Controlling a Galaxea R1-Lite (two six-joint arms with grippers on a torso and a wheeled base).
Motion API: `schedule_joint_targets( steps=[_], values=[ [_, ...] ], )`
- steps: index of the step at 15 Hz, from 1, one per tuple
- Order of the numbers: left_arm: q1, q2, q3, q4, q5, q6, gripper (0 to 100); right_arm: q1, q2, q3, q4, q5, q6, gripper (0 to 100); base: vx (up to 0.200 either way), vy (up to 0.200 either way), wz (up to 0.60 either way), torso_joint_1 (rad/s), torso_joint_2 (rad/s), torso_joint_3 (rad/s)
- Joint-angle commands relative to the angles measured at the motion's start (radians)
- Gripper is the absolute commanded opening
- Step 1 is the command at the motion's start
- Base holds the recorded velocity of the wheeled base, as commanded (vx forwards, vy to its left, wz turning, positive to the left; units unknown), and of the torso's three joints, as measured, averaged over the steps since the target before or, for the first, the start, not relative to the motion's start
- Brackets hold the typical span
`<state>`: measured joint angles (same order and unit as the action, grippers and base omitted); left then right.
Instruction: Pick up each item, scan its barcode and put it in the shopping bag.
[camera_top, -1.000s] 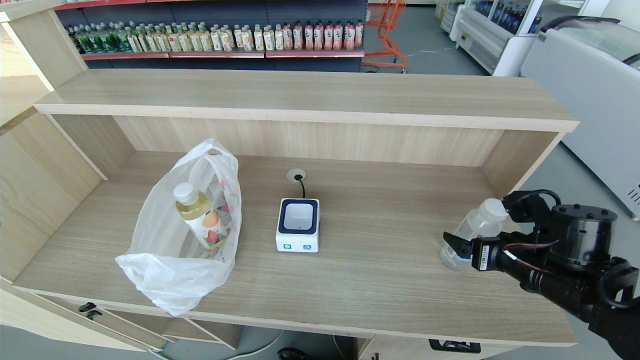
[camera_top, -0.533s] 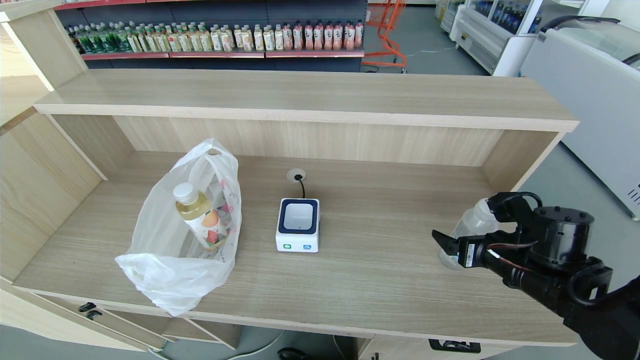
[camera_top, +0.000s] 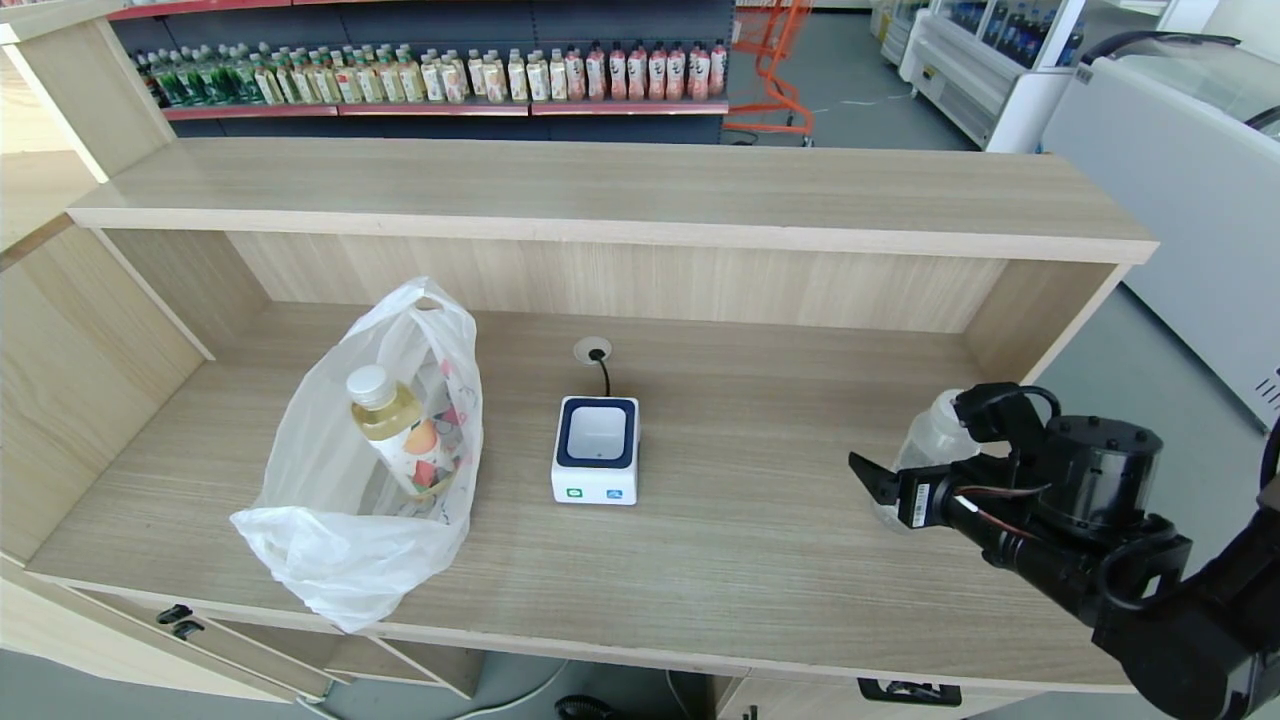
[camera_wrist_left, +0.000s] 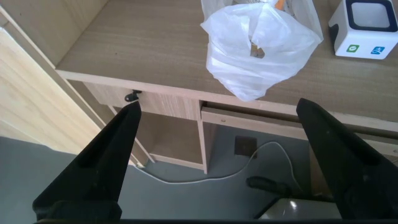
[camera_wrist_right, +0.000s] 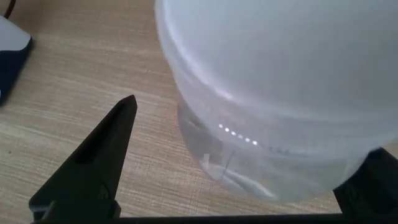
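A clear plastic bottle (camera_top: 922, 445) stands near the right end of the wooden counter (camera_top: 760, 560). My right gripper (camera_top: 916, 436) is open with one finger on either side of the bottle. In the right wrist view the bottle (camera_wrist_right: 273, 93) sits close between the fingers of the right gripper (camera_wrist_right: 236, 168), with a gap at one finger. A white shopping bag (camera_top: 340, 500) on the left holds a tea bottle (camera_top: 400, 435). The scanner (camera_top: 596, 450) sits mid-counter. My left gripper (camera_wrist_left: 217, 162) hangs open above the counter's front edge, near the bag (camera_wrist_left: 261, 50).
The counter has a raised back wall and side walls, with a cable hole (camera_top: 593, 349) behind the scanner. Drawers (camera_wrist_left: 168, 106) lie under the front edge. Store shelves of bottles (camera_top: 430, 75) and freezers (camera_top: 1180, 150) stand beyond.
My right gripper has moved left and further in around the clear bottle, whose cap is now partly hidden behind a finger. The bag and scanner have not moved.
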<state>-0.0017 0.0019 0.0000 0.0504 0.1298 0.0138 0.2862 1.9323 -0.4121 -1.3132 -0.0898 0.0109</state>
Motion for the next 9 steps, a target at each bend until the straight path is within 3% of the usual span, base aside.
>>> schedule_joint_targets(
  steps=[1,9],
  values=[
    [0.000,0.000,0.000,0.000,0.001,0.000,100,0.001,0.017,-0.001,-0.004,-0.001,0.000,0,0.000,0.000,0.00,0.000,0.00,0.000],
    [0.000,0.000,0.000,0.000,0.001,0.000,100,0.001,0.004,-0.030,-0.006,0.027,-0.002,0,0.000,0.000,0.00,0.000,0.00,0.000]
  ],
)
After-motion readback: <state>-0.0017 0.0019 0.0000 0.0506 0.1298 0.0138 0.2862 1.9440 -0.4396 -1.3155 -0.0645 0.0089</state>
